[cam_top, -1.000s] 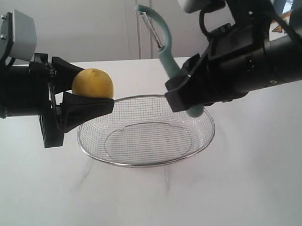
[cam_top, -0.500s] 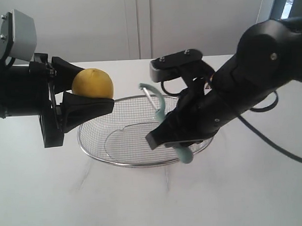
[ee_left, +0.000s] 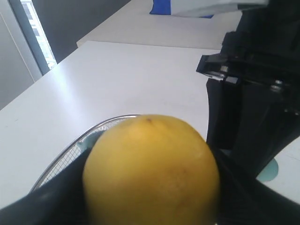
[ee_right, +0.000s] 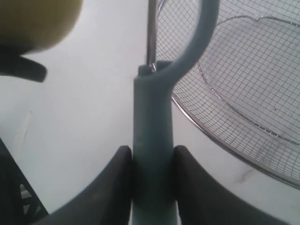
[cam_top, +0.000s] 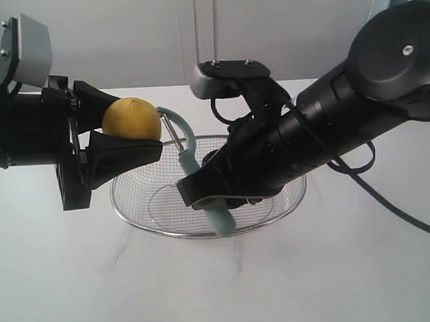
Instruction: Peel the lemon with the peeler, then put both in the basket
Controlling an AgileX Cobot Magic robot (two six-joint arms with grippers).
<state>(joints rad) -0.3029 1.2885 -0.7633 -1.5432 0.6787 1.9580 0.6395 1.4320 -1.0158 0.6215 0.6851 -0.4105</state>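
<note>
Left hand [cam_top: 129, 126]: clenched around the lemon [cam_top: 131, 119], unmoved.
Right hand [cam_top: 209, 198]: grasping the peeler [cam_top: 188, 153]; swung down, blade now beside the lemon.
Meaning: peeling stroke looks imminent.

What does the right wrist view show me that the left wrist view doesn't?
Only the right wrist view: the right pincer shut on the peeler by its handle, the metal blade, and the mesh floor of the basket. Only the left wrist view: the lemon sharp and close, seated in the left pincer, with the right arm beyond. Both: the basket rim, the lemon (a blurred corner in the right wrist view) and the white table.
</note>
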